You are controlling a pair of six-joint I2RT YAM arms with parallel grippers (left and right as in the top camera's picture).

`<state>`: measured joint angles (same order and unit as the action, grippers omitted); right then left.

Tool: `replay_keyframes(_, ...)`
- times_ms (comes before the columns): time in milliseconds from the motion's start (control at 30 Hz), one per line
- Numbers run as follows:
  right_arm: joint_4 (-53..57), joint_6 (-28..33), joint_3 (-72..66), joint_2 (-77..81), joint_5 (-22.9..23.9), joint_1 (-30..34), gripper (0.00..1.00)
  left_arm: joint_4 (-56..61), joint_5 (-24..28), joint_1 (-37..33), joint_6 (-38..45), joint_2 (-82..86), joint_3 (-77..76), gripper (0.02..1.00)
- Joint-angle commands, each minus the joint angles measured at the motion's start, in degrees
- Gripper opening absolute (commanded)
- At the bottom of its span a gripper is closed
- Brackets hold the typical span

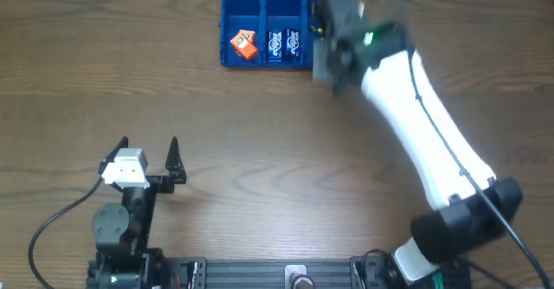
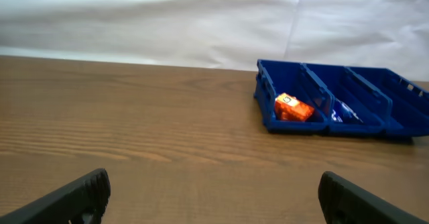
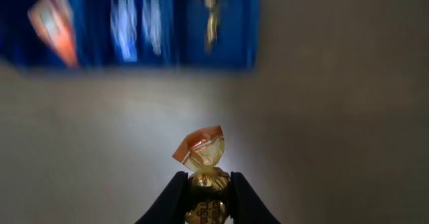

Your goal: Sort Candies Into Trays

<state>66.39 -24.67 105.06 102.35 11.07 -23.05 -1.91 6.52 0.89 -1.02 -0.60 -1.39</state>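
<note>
A blue tray [image 1: 264, 8] with three compartments sits at the far middle of the wooden table. Its left compartment holds orange candies [image 1: 243, 45], its middle one blue candies [image 1: 284, 43]; the right compartment is partly hidden by my right arm. My right gripper [image 3: 206, 184] is shut on a gold-wrapped candy [image 3: 203, 153], held above the table a short way in front of the tray [image 3: 134, 56]. In the top view the right gripper [image 1: 333, 51] is beside the tray's right end. My left gripper [image 1: 149, 146] stands open near the front left, holding nothing.
Bare wooden tabletop [image 1: 260, 150] spreads between the tray and the arm bases. A white backdrop [image 2: 167, 23] rises behind the table's far edge. The tray [image 2: 335, 103] lies far from the left gripper [image 2: 214, 197].
</note>
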Motion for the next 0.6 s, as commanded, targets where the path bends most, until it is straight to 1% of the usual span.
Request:
replay_keyframes(33, 0.72, 4.02, 18.01, 17.25, 3.28, 3.34, 0.189, -1.92, 0.76, -0.22, 0.85, 0.31, 1.11, 0.998)
replay_keyframes(100, -0.87, 3.98, 21.18, 21.53, 3.19, 4.52, 0.200, -1.92, 0.76, -0.22, 0.85, 0.31, 1.11, 0.998)
replay_keyframes(233, -6.56, 3.98, 21.44, 27.34, -0.85, 6.05, 0.209, -1.95, 0.76, -0.22, 0.85, 0.31, 1.11, 0.998)
replay_keyframes(433, -10.19, 3.98, 21.31, 29.48, -1.07, 6.19, 0.226, -1.92, 0.76, -0.22, 0.85, 0.31, 1.11, 0.998)
replay_keyframes(500, -10.45, 3.98, 21.33, 29.48, -1.16, 6.19, 0.275, -1.92, 0.76, -0.22, 0.85, 0.31, 1.11, 0.998)
replay_keyframes(567, -10.27, 3.98, 21.27, 29.48, -1.99, 6.19, 0.428, -1.92, 0.76, -0.22, 0.85, 0.31, 1.11, 1.000)
replay_keyframes(600, -10.19, 3.96, 21.27, 29.48, -2.16, 6.21, 0.520, -1.92, 0.76, -0.22, 0.85, 0.31, 1.11, 0.998)
